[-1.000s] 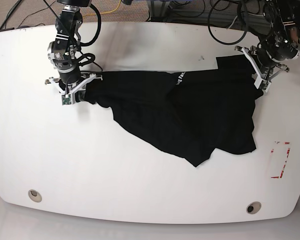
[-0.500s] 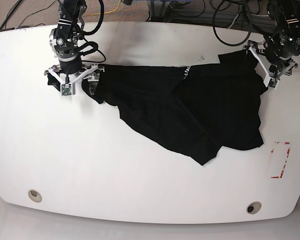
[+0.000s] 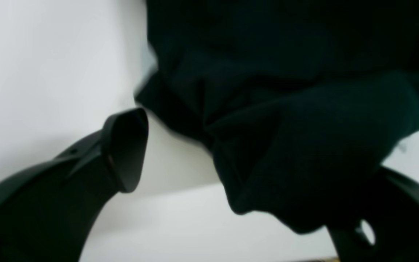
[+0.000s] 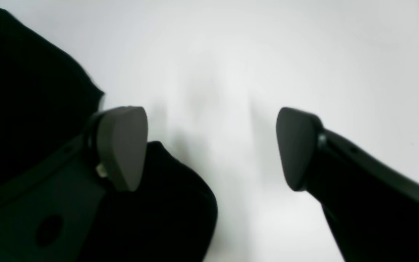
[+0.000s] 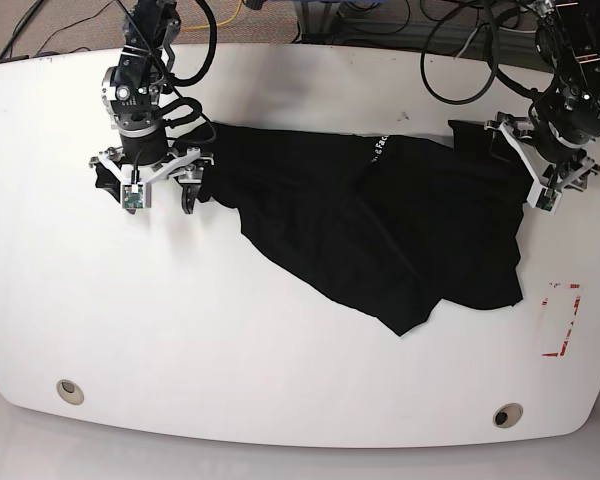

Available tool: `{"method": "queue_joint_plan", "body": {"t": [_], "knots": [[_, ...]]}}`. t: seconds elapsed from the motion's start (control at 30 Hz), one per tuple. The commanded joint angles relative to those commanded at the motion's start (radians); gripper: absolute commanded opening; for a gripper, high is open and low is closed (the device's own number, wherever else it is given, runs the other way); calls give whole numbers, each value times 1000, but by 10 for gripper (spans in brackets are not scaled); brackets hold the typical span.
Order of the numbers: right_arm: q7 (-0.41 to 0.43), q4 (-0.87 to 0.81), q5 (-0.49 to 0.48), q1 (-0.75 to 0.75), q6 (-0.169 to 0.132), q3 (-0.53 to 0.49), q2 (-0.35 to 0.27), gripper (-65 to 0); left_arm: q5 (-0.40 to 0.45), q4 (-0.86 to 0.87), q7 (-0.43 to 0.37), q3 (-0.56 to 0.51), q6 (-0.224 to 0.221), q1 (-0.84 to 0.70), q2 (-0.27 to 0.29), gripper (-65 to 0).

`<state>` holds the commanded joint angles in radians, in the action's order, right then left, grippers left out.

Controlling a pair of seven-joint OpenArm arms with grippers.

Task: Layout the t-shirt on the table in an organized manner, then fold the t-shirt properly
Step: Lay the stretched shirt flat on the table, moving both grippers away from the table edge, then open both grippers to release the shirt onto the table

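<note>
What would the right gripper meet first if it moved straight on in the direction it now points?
Probably the bare white table. The right gripper is open and only tabletop shows between its fingers; the t-shirt lies off to one side. Depth is unclear.

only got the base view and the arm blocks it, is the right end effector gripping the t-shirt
observer: no. The right wrist view shows the right end effector open, with bare table between its fingertips.
operator: where's the cloth then
observer: the t-shirt is bunched on one finger's side, not pinched.
operator: and the left one
observer: the left end effector is open too. Bunched cloth drapes over one finger, while the other finger is clear of it.
</note>
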<state>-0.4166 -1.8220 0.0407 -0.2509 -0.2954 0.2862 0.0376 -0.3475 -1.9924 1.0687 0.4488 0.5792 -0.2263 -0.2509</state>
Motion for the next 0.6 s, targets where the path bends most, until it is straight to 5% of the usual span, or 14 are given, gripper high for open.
{"method": "queue_joint_plan", "body": {"t": [0.33, 0.6], "knots": [[2, 86, -3, -18, 0, -63, 6, -116, 3, 2, 0, 3, 2, 54, -3, -179], [2, 187, -153, -18, 0, -57, -25, -117, 3, 5, 0, 81, 2, 66, -3, -179]]}}
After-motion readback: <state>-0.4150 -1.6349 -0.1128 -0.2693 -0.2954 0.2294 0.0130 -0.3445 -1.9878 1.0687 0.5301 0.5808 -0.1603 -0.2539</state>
